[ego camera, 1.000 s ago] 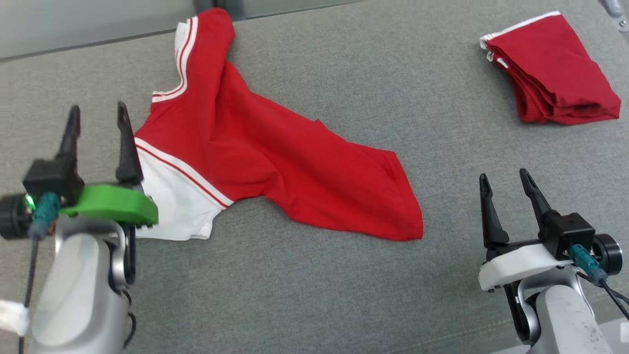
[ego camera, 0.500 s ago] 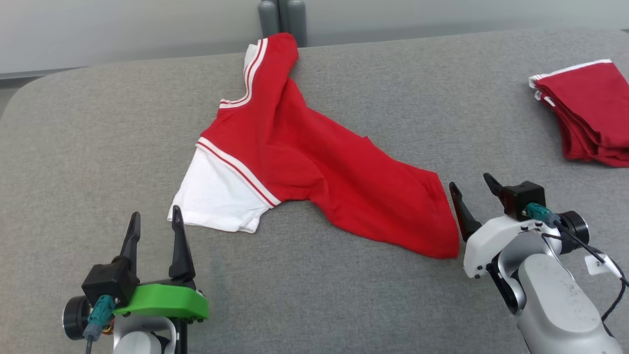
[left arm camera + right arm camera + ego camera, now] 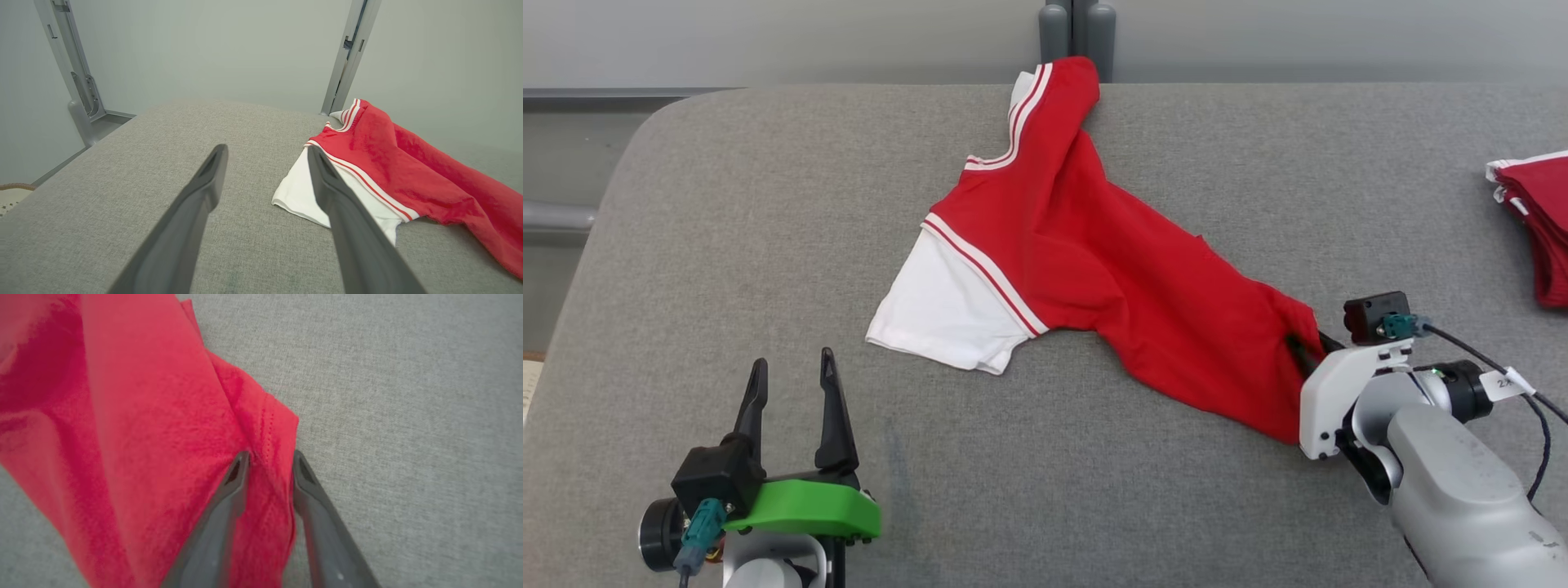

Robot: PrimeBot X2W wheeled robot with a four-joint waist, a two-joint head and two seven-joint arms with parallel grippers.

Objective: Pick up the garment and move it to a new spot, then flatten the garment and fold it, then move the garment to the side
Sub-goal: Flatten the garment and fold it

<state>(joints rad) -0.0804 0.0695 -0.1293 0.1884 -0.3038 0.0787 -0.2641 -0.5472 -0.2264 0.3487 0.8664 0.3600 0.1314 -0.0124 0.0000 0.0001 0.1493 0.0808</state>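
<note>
the right gripper (image 3: 269, 457) has come in over the red hem of the garment (image 3: 1094, 261), its fingers drawn halfway together astride a fold; whether they pinch it yet i cannot tell. the garment lies mid-tabletop (image 3: 768, 204), collar at the far edge. the left gripper (image 3: 793, 359) waits spread by the near edge. the lift looks imminent.

Red cloth T-shirt (image 3: 1094, 269) with one white sleeve and white-striped trim, rumpled, unfolded, lying diagonally on grey fabric surface (image 3: 768, 245), collar end at its far edge
</note>
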